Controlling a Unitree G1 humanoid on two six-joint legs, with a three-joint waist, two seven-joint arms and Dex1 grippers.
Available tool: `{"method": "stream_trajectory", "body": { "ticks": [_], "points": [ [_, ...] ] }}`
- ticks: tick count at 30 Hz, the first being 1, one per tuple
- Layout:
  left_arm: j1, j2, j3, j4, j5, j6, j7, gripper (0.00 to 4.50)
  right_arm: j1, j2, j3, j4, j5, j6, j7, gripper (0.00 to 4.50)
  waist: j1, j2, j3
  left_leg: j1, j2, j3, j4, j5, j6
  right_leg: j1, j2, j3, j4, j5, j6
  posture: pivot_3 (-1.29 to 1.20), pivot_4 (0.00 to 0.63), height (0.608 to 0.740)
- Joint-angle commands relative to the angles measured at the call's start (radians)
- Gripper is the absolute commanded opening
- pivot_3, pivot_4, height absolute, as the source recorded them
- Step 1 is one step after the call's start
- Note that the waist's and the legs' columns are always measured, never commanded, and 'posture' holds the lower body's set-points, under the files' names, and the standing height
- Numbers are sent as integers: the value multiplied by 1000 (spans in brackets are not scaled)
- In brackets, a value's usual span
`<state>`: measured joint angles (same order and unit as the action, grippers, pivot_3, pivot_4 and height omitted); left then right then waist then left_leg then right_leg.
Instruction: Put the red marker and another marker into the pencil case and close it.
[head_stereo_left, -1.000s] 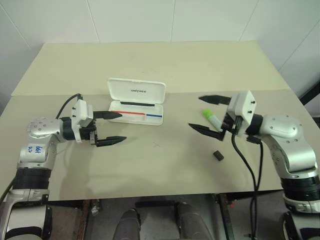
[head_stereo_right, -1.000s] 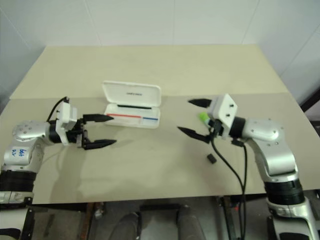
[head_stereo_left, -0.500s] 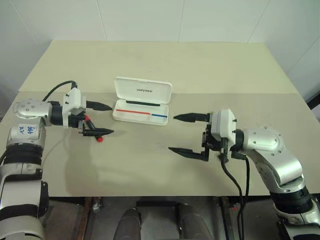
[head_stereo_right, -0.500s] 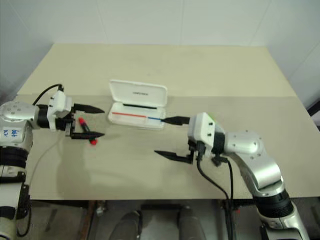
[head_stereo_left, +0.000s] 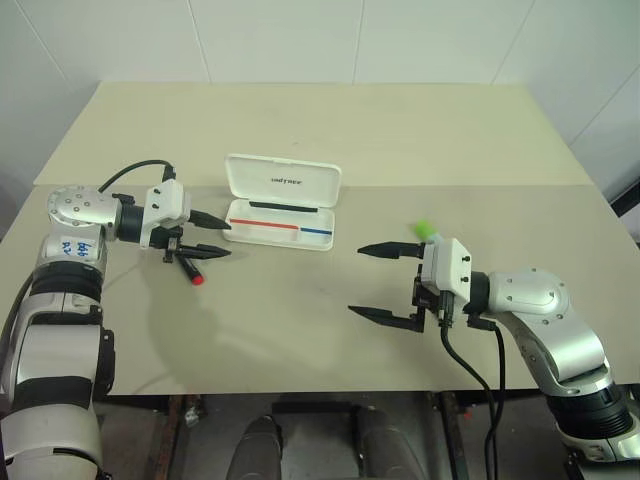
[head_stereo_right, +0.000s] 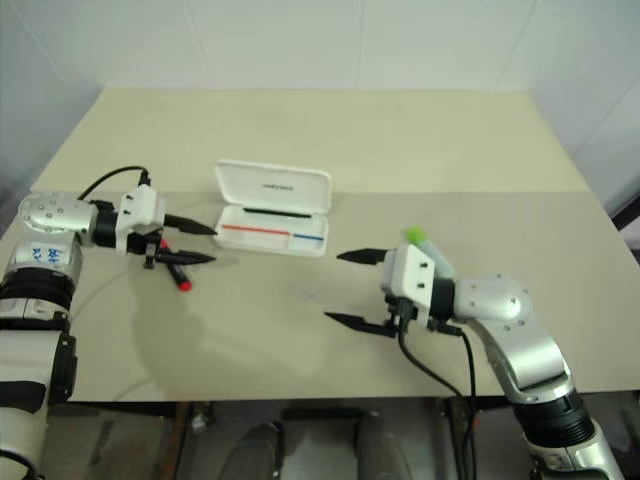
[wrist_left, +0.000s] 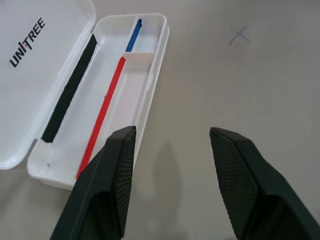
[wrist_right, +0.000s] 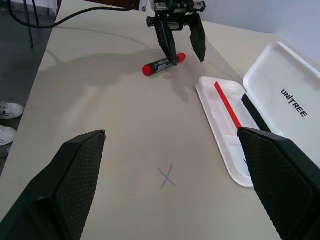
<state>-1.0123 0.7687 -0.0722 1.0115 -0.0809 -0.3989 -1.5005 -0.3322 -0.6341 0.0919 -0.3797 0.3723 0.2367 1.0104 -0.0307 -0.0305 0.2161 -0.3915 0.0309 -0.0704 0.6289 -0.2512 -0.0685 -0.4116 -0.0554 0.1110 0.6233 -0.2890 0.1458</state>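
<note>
I'm working in what looks like a plain test room or lab. A bare beige table (head_stereo_left: 330, 120) stands against white panelled walls (head_stereo_left: 300, 40), and a pen-drawn cross (wrist_right: 167, 178) marks the tabletop.

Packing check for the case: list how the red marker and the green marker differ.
The red marker has a black barrel with red ends; the green marker shows a lime-green cap. The red marker lies left of the pencil case, under the left gripper; the green marker lies right of it, partly behind the right gripper. Both lie on the table, outside the open case.
</note>
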Motion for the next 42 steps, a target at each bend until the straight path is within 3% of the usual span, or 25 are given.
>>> {"method": "stream_trajectory", "body": {
  "ticks": [1,16,42],
  "points": [
    [-54,27,-9,50,36,-52,-40,2477,-5,3,-18,-2,-7,-19,-19,4500,0,0,0,0,0,0,0,0,0,0,0,0,0,0,0,0,150,740],
    [-128,-41,-42,189,140,-115,5,2477,32,-77,-79,131,-50,-75,-5,4500,0,0,0,0,0,0,0,0,0,0,0,0,1,0,1,0,150,740],
    [-138,-99,-78,275,274,-61,291,2477,45,-79,-106,52,-28,-34,-47,4500,0,0,0,0,0,0,1,0,0,0,0,0,2,0,1,0,150,740]
  ]
}}
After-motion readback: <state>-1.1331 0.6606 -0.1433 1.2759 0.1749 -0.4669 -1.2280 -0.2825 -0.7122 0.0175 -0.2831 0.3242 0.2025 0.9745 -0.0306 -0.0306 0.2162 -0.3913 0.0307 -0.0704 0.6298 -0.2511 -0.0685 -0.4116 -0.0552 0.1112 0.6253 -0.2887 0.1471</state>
